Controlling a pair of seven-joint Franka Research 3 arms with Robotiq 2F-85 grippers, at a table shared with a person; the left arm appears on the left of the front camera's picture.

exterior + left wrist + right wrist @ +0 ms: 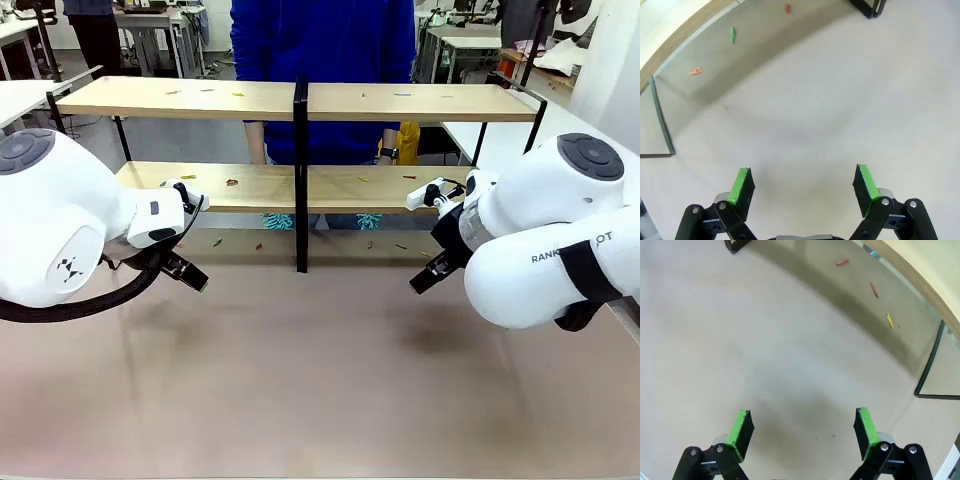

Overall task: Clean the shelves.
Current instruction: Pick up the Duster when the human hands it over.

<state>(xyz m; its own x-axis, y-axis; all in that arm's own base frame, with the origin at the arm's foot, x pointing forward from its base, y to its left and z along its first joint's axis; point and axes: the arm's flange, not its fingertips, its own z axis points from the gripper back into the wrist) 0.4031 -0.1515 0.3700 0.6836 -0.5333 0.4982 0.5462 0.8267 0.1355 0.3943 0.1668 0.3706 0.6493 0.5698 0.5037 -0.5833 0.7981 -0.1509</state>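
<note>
left hand (pixel 802 175), right hand (pixel 802 416): jaws apart (over table (pixel 300 390)) | shelves (pixel 200 97) littered

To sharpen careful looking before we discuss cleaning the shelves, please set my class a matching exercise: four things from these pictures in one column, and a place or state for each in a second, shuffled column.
Things
1. left gripper
2. shelves
3. person
4. green scrap

Places or states
A. stands at the far side, in a blue top
B. lies on the table under the lower board
C. open, over a bare stretch of the table
D. two tiers, dotted with small scraps

Pairs: 1-C, 2-D, 3-A, 4-B
</note>
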